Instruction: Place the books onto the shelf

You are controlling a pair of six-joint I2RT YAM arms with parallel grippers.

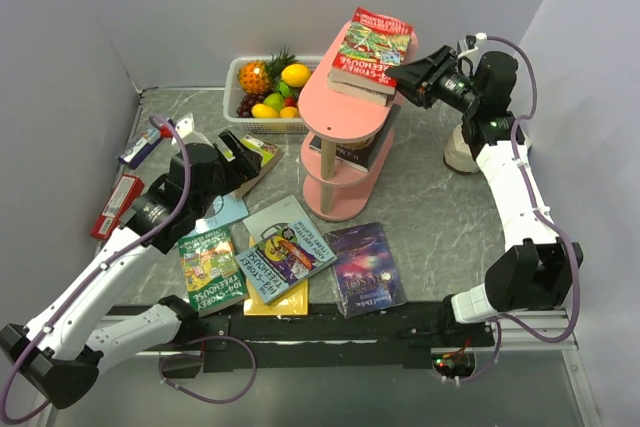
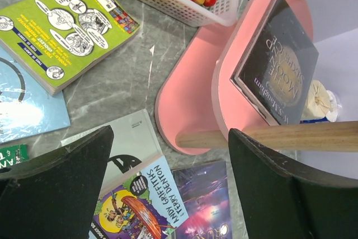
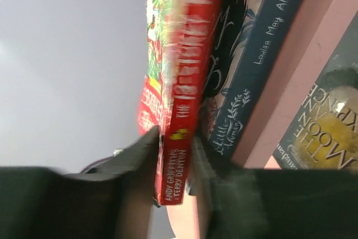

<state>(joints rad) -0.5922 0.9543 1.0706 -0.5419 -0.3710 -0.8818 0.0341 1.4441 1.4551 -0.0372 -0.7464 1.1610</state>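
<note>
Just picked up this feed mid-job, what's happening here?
The right claw is at the top tier of the pink shelf, its jaws either side of the red Treehouse book, which lies on Little Women. Whether it grips the book is unclear. The Moon and Sixpence sits on the middle tier. The left claw hovers open above the paperbacks lying on the table.

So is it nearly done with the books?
Done: a navy book on the shelf, top tier; a dark book, middle tier. In hand: the right end effector straddles the red book atop the navy one. Left: several on the table, such as the purple book; the left end effector is open.
</note>
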